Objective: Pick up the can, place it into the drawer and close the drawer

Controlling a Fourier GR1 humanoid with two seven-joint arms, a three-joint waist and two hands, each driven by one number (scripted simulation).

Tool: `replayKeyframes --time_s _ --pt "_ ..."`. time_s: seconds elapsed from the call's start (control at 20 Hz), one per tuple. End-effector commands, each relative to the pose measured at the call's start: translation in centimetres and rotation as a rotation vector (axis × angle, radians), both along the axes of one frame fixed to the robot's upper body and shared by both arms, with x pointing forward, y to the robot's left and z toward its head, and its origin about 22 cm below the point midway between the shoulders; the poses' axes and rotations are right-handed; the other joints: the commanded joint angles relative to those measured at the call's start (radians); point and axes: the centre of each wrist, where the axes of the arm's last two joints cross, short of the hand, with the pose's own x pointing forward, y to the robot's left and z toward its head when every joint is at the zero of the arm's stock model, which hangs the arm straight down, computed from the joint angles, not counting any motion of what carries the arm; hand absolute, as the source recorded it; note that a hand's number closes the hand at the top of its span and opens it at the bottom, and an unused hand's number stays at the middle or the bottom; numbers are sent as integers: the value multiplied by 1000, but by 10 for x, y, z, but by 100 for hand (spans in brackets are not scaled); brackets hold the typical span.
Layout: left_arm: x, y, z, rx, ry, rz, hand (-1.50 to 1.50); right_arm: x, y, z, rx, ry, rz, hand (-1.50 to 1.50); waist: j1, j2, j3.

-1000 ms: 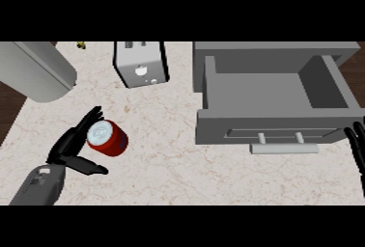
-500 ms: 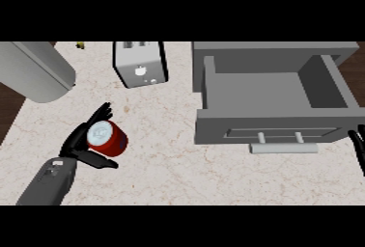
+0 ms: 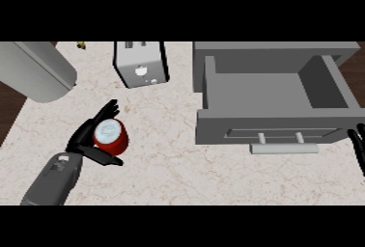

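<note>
Can [image 3: 110,136], red, lid marks unreadable, is between the spread fingers and thumb of the open left robot hand [image 3: 84,140]; right robot hand [image 3: 357,147] rests open.

A toaster [image 3: 140,65] stands near a grey cylinder [image 3: 32,72] on the counter [image 3: 178,173].

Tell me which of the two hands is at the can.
The left hand: its fingers and thumb are held out straight on either side of the can. The right hand rests open at the view's right edge, apart from it.
</note>
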Motion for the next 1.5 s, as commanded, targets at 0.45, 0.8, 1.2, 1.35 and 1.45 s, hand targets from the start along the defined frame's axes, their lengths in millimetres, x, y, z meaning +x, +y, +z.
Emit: replayKeyframes --time_s 0.45,0.8,1.2,1.35,1.45 --pt "7 -37 7 -114 6 -96 150 -20 -20 0 7 -10 -32 -150 10 -5 1" --pt "18 -38 31 -151 -38 -141 150 -2 -17 -3 10 -5 -29 -150 8 -2 0" --pt "13 -16 41 -168 -118 452 150 -21 -7 8 13 -23 -45 -150 19 -8 1" --pt "20 -32 68 -175 -108 439 150 -9 -2 12 16 -21 -26 -150 20 -5 1" --pt "2 -71 72 -173 -136 428 150 -18 -16 -11 16 -27 -38 -150 19 -7 1"
